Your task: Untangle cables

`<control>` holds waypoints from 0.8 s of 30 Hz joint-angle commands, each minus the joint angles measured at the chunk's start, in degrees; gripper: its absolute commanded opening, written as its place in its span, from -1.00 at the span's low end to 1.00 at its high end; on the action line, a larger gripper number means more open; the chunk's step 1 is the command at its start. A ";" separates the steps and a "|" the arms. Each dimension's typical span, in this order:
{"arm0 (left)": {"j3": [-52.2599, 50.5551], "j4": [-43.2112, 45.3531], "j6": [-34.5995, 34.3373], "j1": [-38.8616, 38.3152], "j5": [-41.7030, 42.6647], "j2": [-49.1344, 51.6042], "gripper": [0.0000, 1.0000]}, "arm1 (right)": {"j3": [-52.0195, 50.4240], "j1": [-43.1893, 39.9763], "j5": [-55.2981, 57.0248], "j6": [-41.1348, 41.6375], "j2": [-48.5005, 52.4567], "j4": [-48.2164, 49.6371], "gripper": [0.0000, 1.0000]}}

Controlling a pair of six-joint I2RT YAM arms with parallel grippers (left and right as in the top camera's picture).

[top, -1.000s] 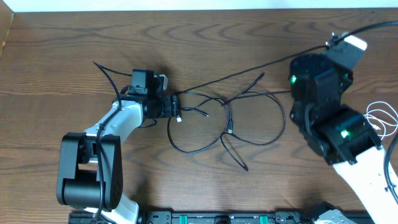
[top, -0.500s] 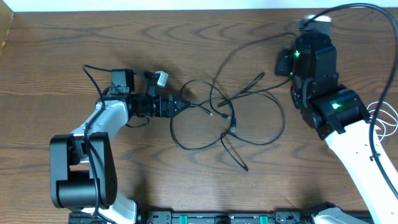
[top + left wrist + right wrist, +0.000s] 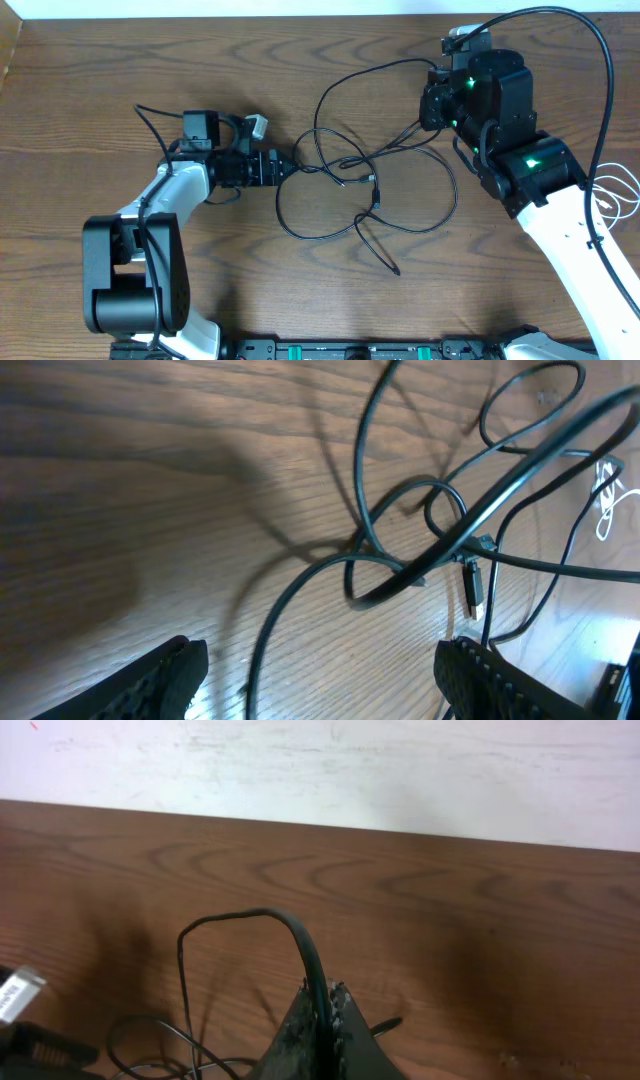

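A tangle of thin black cables (image 3: 365,185) lies mid-table, with loops crossing and a small plug (image 3: 377,200) among them. My left gripper (image 3: 286,168) sits at the tangle's left edge, open. In the left wrist view its fingers (image 3: 165,675) stand wide apart, and one black cable (image 3: 262,660) runs between them untouched; the knot (image 3: 440,530) lies ahead. My right gripper (image 3: 432,100) is at the back right, shut on a black cable (image 3: 240,915) that arches up out of its jaws (image 3: 325,1005) and down to the tangle. A white cable (image 3: 612,195) lies at the right edge.
Thick black wiring (image 3: 590,40) loops over the right arm. The right arm's white link (image 3: 590,260) crosses the table's right side. The wall runs behind the table's back edge (image 3: 320,815). Bare wood (image 3: 90,70) spreads at the back left.
My right gripper has moved left along the back with its cable, letting it slacken into a tall loop. The left gripper rose slightly and stays open at the tangle's edge.
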 commanded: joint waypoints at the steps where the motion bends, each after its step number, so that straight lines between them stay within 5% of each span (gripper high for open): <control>1: 0.31 0.61 -0.50 -2.01 -1.44 -0.15 0.57 | 1.01 -0.13 -1.25 -0.83 0.13 -0.02 -0.98; 5: 0.31 0.59 -0.55 -3.76 -6.54 -0.11 0.54 | 1.01 -0.13 -1.25 -0.83 0.17 -0.33 -0.98; 10: 0.31 0.57 -0.59 -4.96 -9.46 -0.11 -0.44 | 1.01 -0.15 -1.16 -0.83 0.35 -1.14 -0.98; 13: 0.31 0.28 -4.68 -4.90 -16.04 -0.11 -0.82 | 1.01 -0.15 -1.14 -0.85 0.72 -2.47 -0.98; 18: 0.33 -2.54 -11.56 -2.82 -27.04 -0.22 -0.85 | 1.01 -0.15 0.85 -0.83 1.44 -5.31 -0.98; 24: 0.33 -4.24 -14.25 2.95 -19.78 -0.55 -0.81 | 1.01 -0.15 2.93 -0.83 1.97 -7.43 -0.98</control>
